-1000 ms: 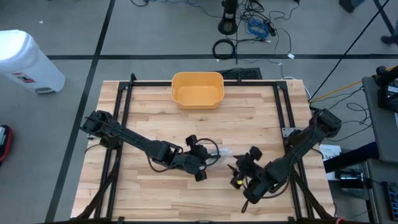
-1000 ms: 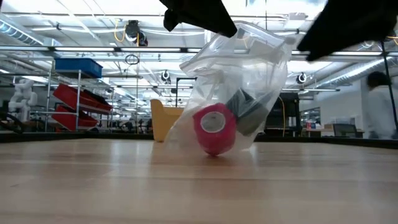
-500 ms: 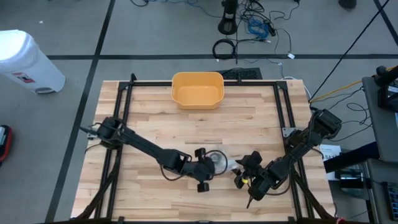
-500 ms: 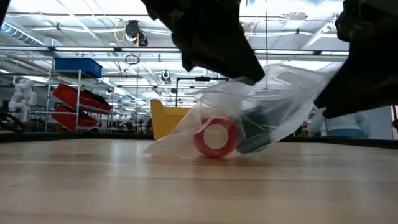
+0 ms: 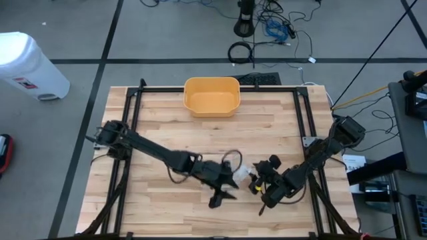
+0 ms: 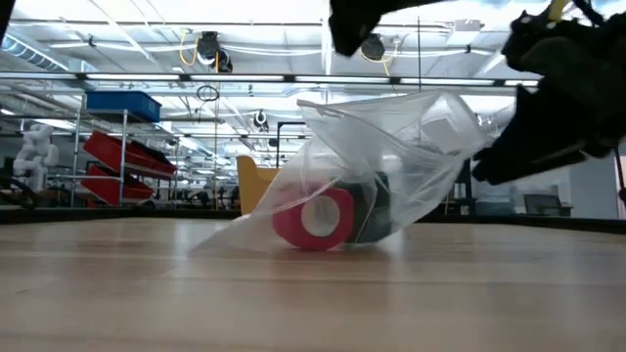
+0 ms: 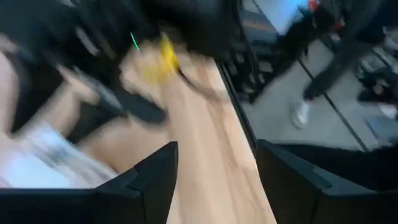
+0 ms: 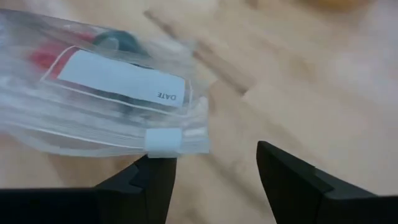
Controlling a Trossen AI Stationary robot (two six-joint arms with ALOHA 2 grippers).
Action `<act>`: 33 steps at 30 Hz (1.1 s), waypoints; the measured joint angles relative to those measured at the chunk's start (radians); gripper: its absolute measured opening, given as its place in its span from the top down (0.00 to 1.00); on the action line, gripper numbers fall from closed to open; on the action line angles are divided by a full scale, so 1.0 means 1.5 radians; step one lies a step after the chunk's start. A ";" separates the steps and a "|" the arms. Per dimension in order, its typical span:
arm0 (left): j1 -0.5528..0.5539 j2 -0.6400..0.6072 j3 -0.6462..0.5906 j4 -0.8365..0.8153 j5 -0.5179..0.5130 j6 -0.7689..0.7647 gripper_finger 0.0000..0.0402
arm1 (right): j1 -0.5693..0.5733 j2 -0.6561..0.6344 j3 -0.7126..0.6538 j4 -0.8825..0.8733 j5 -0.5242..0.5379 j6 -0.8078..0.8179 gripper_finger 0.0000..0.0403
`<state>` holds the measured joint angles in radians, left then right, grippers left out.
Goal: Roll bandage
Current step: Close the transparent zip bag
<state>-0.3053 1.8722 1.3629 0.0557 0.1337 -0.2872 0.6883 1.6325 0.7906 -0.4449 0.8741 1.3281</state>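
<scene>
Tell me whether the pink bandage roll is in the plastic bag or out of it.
In. The low view shows the pink bandage roll inside the clear plastic bag, lying on the table beside a dark roll.

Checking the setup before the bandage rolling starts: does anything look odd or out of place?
Yes. The rolls, a red roll and a dark roll, are sealed inside a clear zip bag lying slumped on the table, slider at its end. Both pincers, left and right, flank it.
</scene>
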 joint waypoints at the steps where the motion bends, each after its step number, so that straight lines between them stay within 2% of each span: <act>1: 0.009 -0.011 0.002 -0.004 -0.008 0.005 0.45 | -0.008 0.000 0.000 0.002 0.013 -0.031 0.49; 7: 0.059 -0.071 0.001 -0.171 -0.104 0.063 0.45 | -0.060 0.000 0.000 0.056 0.115 -0.219 0.49; 10: 0.082 -0.085 0.001 -0.243 -0.127 0.101 0.45 | -0.095 0.000 0.000 0.089 0.117 -0.314 0.49; 16: 0.120 -0.086 0.000 -0.330 -0.121 0.173 0.45 | -0.147 0.000 0.000 0.177 0.091 -0.476 0.49; 24: 0.196 -0.082 -0.037 -0.345 -0.005 0.251 0.45 | -0.205 0.000 0.000 0.309 0.006 -0.716 0.49; 28: 0.242 -0.082 -0.051 -0.360 0.058 0.307 0.45 | -0.229 0.000 0.000 0.328 -0.041 -0.802 0.49; 33: 0.293 -0.082 -0.062 -0.354 0.149 0.384 0.45 | -0.245 0.000 0.000 0.339 -0.049 -0.890 0.49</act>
<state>0.1347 1.7489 1.2694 -0.4756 0.3576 0.2887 0.3202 1.6325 0.7910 0.0630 0.8001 -0.0070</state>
